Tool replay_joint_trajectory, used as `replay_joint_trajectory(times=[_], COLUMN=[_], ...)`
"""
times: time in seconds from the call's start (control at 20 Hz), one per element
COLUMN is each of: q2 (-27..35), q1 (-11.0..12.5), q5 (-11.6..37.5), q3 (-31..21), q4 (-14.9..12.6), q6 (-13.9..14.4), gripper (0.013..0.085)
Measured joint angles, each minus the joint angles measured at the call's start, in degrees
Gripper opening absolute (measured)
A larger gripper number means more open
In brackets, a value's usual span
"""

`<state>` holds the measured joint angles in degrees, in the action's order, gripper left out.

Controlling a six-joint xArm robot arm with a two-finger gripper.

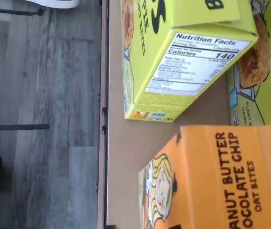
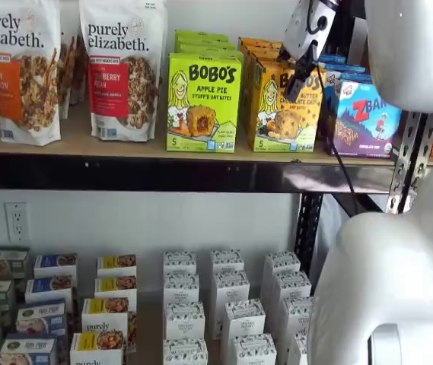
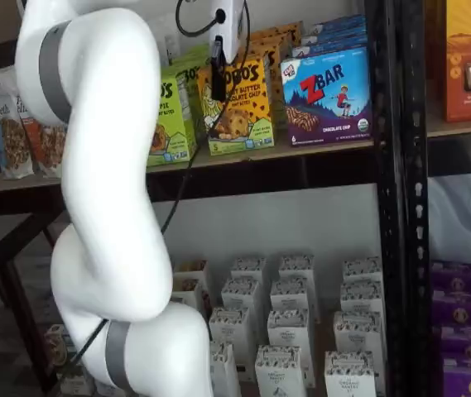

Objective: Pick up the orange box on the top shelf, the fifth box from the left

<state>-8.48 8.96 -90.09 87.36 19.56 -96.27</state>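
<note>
The orange box (image 2: 279, 106) stands upright on the top shelf (image 2: 87, 143), between the lime-green Bobo's box (image 2: 203, 103) and the blue-purple ZBar box (image 2: 362, 115). It also shows in a shelf view (image 3: 239, 106) and fills a corner of the wrist view (image 1: 221, 176). My gripper (image 2: 300, 79) hangs just in front of the orange box's upper right part. In a shelf view the gripper (image 3: 218, 83) sits before the box's upper left edge. Only a dark finger shows side-on, so I cannot tell whether it is open. Nothing is held.
More orange and green cartons stand behind the front row. Granola bags (image 2: 121, 68) stand at the shelf's left. A perforated black upright (image 3: 392, 165) stands right of the ZBar box (image 3: 326, 91). Small white boxes (image 2: 227, 304) fill the lower level. My white arm (image 3: 107, 207) blocks much of one view.
</note>
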Motion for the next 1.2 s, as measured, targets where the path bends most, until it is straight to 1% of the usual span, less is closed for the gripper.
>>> replay_joint_trajectory(times=[0.05,0.1,0.15,0.2,0.25,0.3,0.4,0.45,0.5,1.2], q2=[-0.01,-0.01,-0.02,-0.05,-0.09,-0.11,-0.19,-0.21,-0.21,-0.31], q1=[0.02,0.04,0.07,0.09,0.11,0.12,0.15,0.16,0.17,0.3], q5=[0.0,0.0,0.0,0.02,0.07,0.1,0.22,0.25,0.24,0.42], q3=[-0.04,-0.04,-0.06,-0.09,-0.14,-0.16,-0.25,-0.27,-0.26,-0.28], q4=[0.07,0.12,0.21,0.25,0.27,0.29,0.38,0.41,0.43,0.15], q6=[-0.02,-0.03,-0.04,-0.06,-0.07,-0.09,-0.11,-0.11,-0.12,-0.25], gripper=[0.081,0.081,0.077,0.077,0.073,0.073,0.065,0.065,0.061,0.061])
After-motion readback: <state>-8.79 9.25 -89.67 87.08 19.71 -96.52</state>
